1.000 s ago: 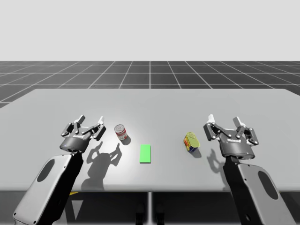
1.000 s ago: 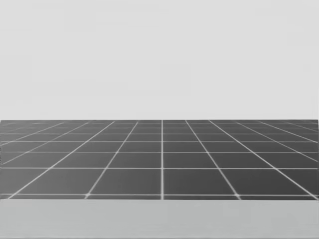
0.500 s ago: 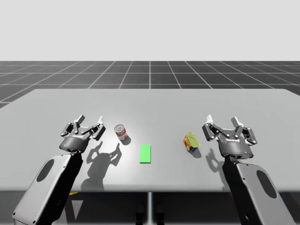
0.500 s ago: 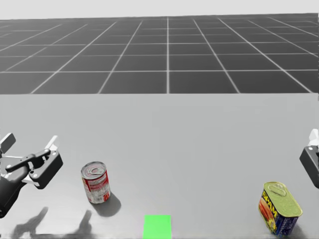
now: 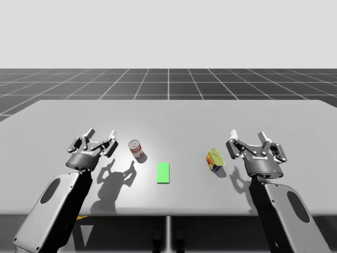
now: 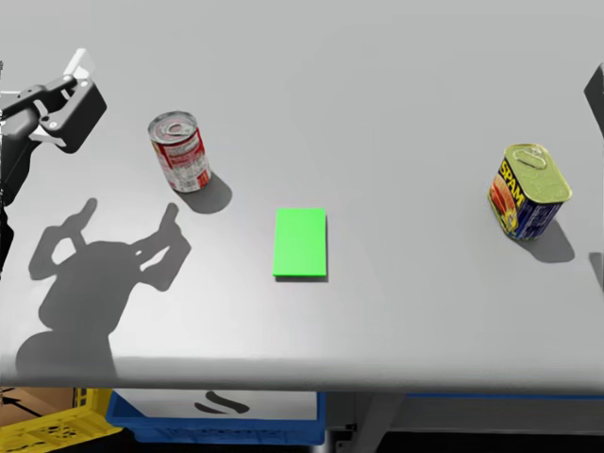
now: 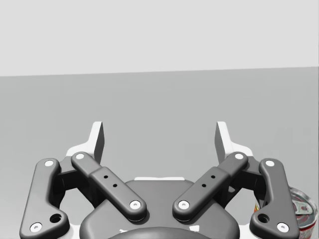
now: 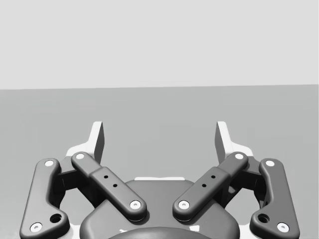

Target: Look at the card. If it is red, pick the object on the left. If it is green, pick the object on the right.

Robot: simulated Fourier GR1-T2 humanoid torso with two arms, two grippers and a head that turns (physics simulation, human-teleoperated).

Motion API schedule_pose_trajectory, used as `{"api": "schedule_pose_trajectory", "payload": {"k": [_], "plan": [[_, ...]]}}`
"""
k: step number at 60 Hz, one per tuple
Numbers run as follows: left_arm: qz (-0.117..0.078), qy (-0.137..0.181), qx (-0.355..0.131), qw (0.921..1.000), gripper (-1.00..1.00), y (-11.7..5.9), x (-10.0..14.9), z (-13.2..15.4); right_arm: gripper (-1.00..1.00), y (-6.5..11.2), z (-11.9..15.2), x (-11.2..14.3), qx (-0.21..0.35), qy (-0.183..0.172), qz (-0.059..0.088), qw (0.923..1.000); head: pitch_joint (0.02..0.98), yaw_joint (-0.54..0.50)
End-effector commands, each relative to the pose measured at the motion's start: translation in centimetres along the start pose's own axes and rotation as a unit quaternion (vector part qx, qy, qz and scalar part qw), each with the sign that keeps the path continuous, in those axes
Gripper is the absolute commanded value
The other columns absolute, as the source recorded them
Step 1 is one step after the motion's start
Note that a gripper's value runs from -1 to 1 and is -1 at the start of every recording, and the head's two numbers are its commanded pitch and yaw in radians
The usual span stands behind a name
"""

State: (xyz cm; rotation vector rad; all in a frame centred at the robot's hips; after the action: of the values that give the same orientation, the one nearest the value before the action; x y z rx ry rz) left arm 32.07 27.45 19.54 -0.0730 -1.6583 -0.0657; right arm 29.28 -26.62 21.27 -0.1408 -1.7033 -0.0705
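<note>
A green card lies flat near the table's front edge, between two cans, nearer the left one. To its left stands a red-and-white round can. To its right lies a yellow-and-blue rectangular can. My left gripper is open, left of the round can and apart from it. My right gripper is open, right of the rectangular can, with nothing between its fingers.
The grey table stretches far behind the cans. Under its front edge sit a blue bin and a yellow crate. The arms' shadows fall on the tabletop beside each can.
My head has turned downward, from the horizon to the tabletop with the card and both cans. My right gripper has drifted slightly left toward the rectangular can; the left arm has barely moved.
</note>
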Motion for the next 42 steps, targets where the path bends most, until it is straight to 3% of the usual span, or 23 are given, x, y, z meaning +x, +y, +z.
{"api": "schedule_pose_trajectory", "payload": {"k": [1,23,42], "plan": [[0.002,-0.002,-0.001,1.0,-1.0,0.04,0.12,-0.04,-1.0,0.08,-0.01,-0.01,0.002,0.001,0.0,1.0,0.957,0.04],[0.002,-0.004,-0.002,1.0,-1.0,-0.02,0.18,0.05,-1.0,0.16,0.04,-0.04,0.003,0.0,0.002,1.0,0.955,0.04],[0.002,-0.004,-0.002,1.0,-1.0,-0.03,0.17,0.05,-1.0,0.16,0.02,-0.09,0.004,0.0,0.003,1.0,0.922,-0.09]]}}
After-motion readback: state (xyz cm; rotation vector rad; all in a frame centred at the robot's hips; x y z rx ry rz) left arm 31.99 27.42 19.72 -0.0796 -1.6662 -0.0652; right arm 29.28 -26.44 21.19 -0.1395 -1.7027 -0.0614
